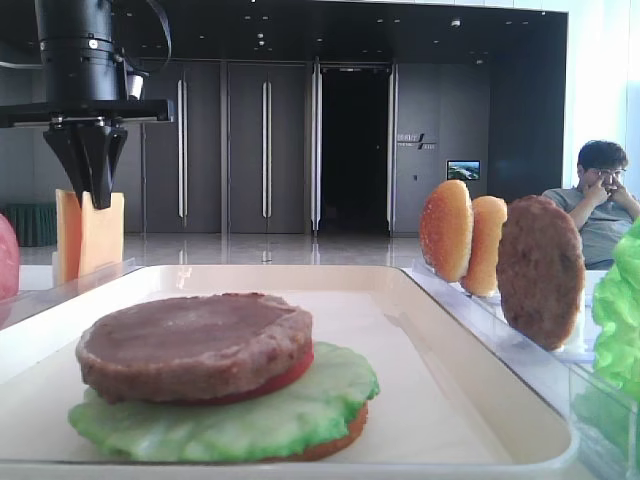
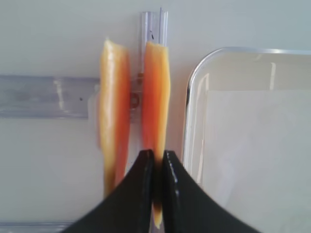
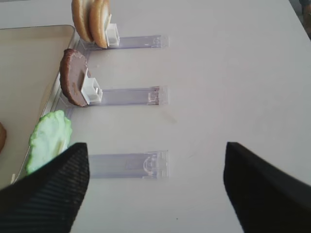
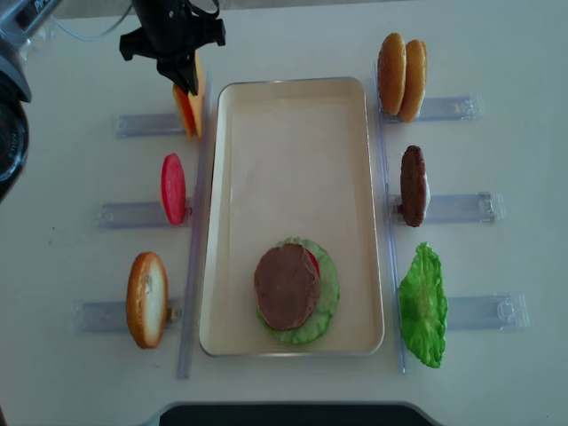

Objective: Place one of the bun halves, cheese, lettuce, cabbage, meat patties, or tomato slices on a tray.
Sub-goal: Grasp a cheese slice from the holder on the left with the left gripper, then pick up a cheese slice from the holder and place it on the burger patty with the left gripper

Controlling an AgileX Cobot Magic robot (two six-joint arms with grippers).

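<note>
Stack nearest the low camera: patty on top, a tomato slice edge showing under it, then lettuce, and a bun half at the bottom. All sit on the tray, at its near end in the overhead view.

Left end effector is closed on the upper edge of one cheese slice, fingers pinched tight on it. That slice stands upright on edge in a clear rack, just outside the tray's far left corner. A second cheese slice stands beside it, on the side away from the tray, not gripped. Cheese not on the tray yet.

Right end effector has its fingers spread wide, holding nothing, hovering over bare worktop right of the tray.

Left of the tray, in racks: a red slice upright in the middle rack, one bun upright in the near rack.

Right of the tray: two buns side by side in the far rack, a spare patty upright in the middle rack, a loose lettuce leaf at the near rack.

Person seated in the background, hands at face.
</note>
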